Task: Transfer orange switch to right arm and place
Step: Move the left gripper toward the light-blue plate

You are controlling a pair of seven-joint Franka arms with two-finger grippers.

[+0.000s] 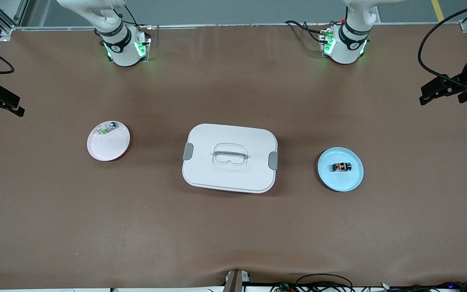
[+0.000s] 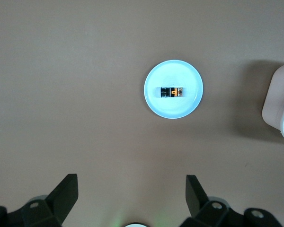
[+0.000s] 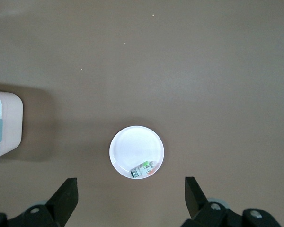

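orange switch (image 1: 341, 166) lies lengthwise on blue plate (image 1: 352, 181), lower right of frame; left gripper (image 2: 131, 201) nearest (jaws apart); right gripper (image 3: 130, 198) waits, apart.

Three cameras, one brown table (image 1: 233, 227): one high across from the robots, two looking down from the wrists.

You see the whole table from the front camera, arm bases along its top edge. Your left wrist camera looks straight down from well above the blue plate (image 2: 173, 89); your right wrist camera does likewise over the white plate (image 3: 137, 152). Both plates appear in the front view, and each wrist view seems to catch an edge of the white lidded box (image 1: 230, 157).
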